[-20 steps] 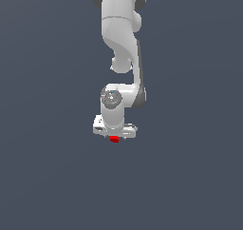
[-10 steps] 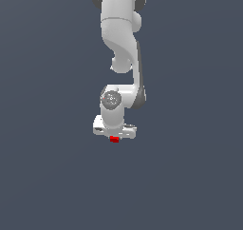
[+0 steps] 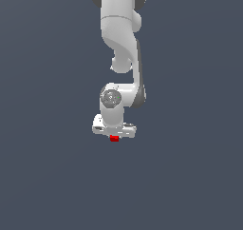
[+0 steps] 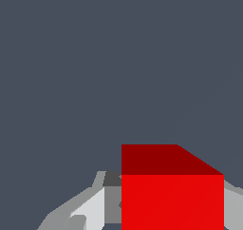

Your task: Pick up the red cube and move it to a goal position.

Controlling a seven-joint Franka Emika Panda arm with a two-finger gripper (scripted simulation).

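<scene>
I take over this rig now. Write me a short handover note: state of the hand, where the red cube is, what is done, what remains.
Hand: pointing down at the end of the white arm, shut on the red cube.
Red cube: between the fingers; in the wrist view it fills the space between them, and in the exterior view it shows just below the hand.
Done: the cube is grasped.
Left: carry it to the goal position. No goal marker shows in either view, and the plain grey background does not show whether the cube is already off the surface, so check both before moving.
</scene>
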